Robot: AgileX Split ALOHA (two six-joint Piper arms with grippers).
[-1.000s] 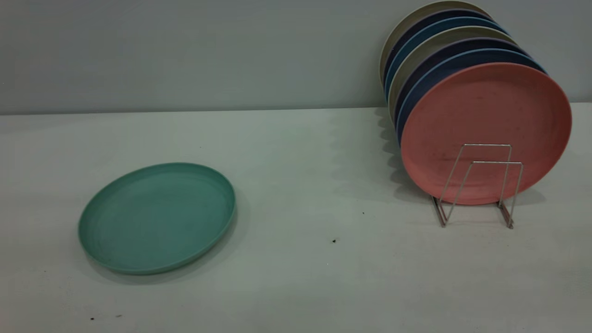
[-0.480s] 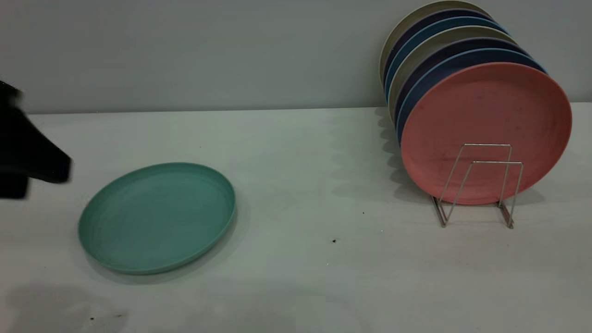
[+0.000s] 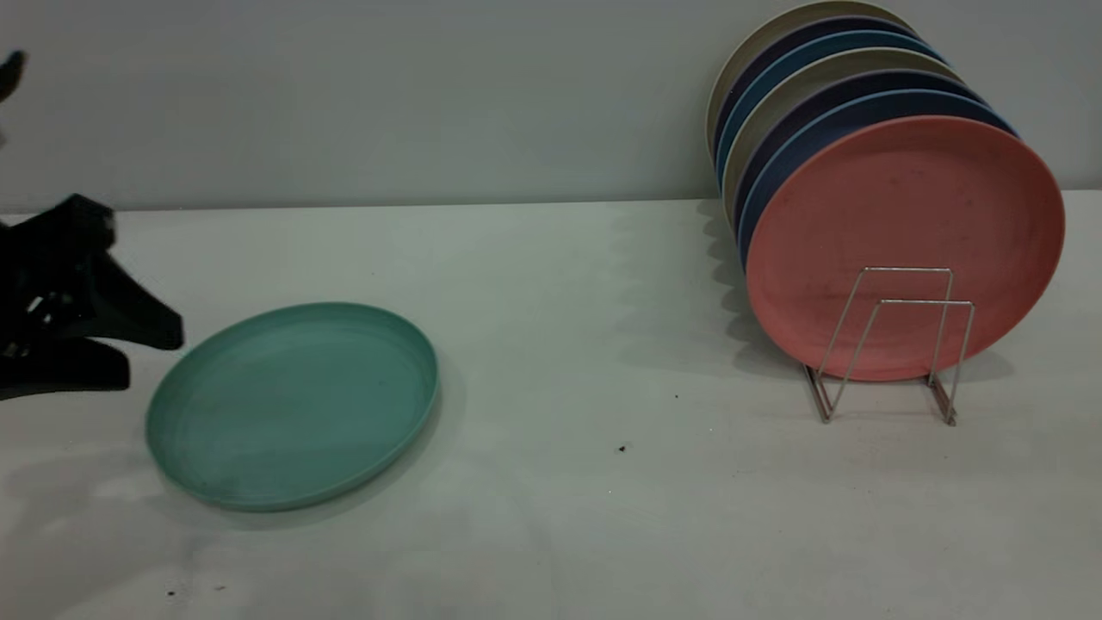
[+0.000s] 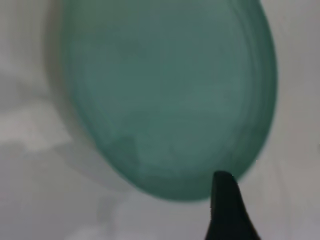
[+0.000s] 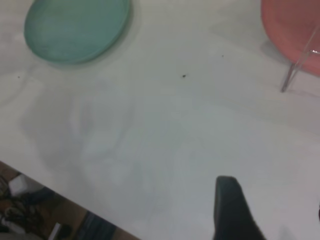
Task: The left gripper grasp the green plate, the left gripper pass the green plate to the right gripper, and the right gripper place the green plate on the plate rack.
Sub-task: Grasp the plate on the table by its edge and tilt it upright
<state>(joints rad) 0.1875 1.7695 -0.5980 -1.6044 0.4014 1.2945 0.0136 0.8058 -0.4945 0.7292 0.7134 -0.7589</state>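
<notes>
The green plate [image 3: 293, 405] lies flat on the white table at the left; it also shows in the left wrist view [image 4: 170, 95] and the right wrist view [image 5: 75, 27]. My left gripper [image 3: 155, 355] comes in from the left edge, open and empty, its fingertips just short of the plate's left rim. One of its fingers [image 4: 225, 205] shows against the plate's near rim. The plate rack [image 3: 895, 344] stands at the right with two free wire loops at its front. My right gripper [image 5: 272, 210] hangs above the table's front part, open and empty, outside the exterior view.
Several plates stand upright in the rack, the front one salmon-pink [image 3: 904, 241]. A grey wall runs behind the table. The table's front edge [image 5: 75, 192] shows in the right wrist view, with floor clutter beyond it. Small dark specks [image 3: 622, 448] lie mid-table.
My left gripper has come into view from the left and moved right toward the green plate's rim. The plate and the rack have not moved.
</notes>
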